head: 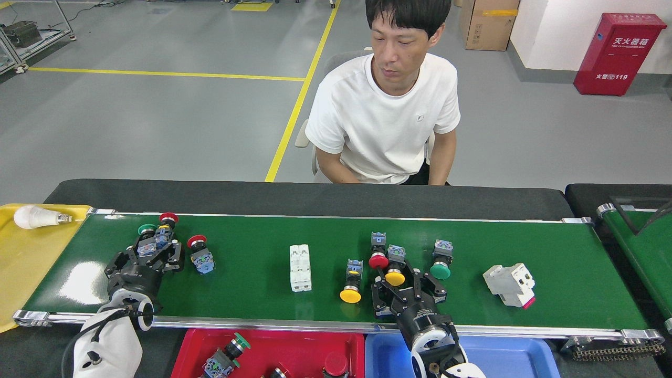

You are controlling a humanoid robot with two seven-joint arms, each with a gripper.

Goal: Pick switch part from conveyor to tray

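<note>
The conveyor (252, 294) carries several switch parts. At its left end a green-capped switch part (147, 231) and a red-capped one (168, 219) lie together, and my left gripper (148, 256) has closed with its fingers on either side of their blue bodies. A third red-capped part (198, 252) lies just to the right. Near the middle, my right gripper (407, 286) is open just below a yellow-capped part (395, 275), its fingers flanking the cap. Around it lie a red-capped part (378, 257), a green-capped part (441, 268) and another yellow-capped part (350, 291). The red tray (315, 346) below the belt holds switch parts.
Two white breakers (300, 268) (509, 283) lie on the belt. A blue tray (504, 357) sits beside the red one. A yellow tray (31, 262) at the left holds a light bulb (34, 216). A person (383, 115) sits behind the belt. A second green belt (646, 252) is at the right.
</note>
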